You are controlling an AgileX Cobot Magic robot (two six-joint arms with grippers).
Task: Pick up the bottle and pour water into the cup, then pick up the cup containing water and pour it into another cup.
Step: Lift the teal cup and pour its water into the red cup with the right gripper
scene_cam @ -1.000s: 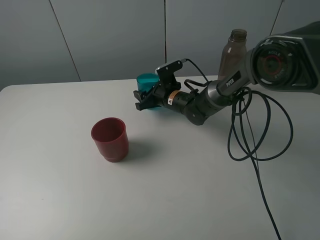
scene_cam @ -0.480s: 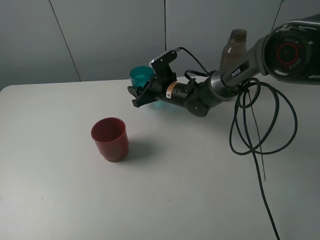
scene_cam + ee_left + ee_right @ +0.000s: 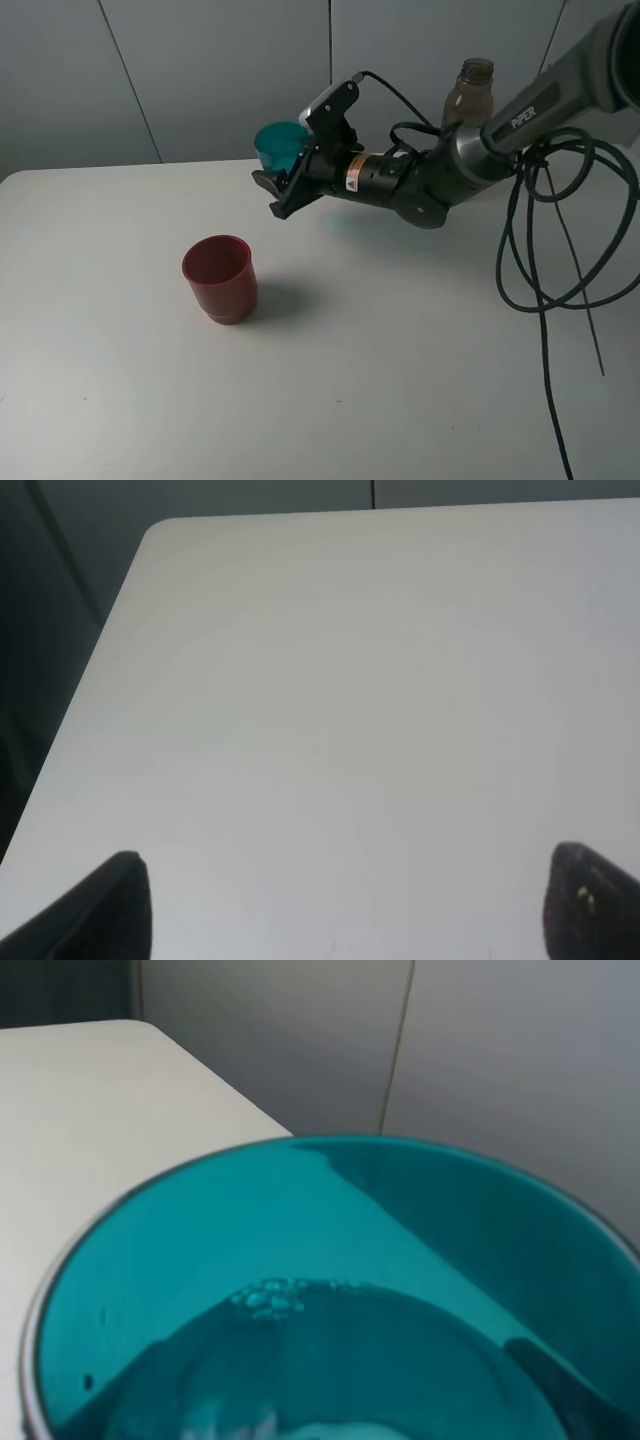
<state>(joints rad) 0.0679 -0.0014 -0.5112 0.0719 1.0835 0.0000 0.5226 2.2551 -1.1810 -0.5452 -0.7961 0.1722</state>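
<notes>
Clasping the cup (image 3: 280,145) in the right gripper (image 3: 273,193), holding it lifted clear of the table (image 3: 120,380). Carrying water (image 3: 330,1370) with small bubbles (image 3: 268,1298), showing only in the right wrist view. Sitting below and ahead of those fingers: another cup (image 3: 217,275), contents unclear. Standing behind that arm: the bottle (image 3: 470,92). Hovering spread apart over a bare surface: the left gripper (image 3: 350,910), appearing only in its own wrist view.

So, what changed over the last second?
The right gripper, shut on the teal cup, raised it further off the table and carried it a little to the left. The red cup and the bottle stayed where they were.
</notes>
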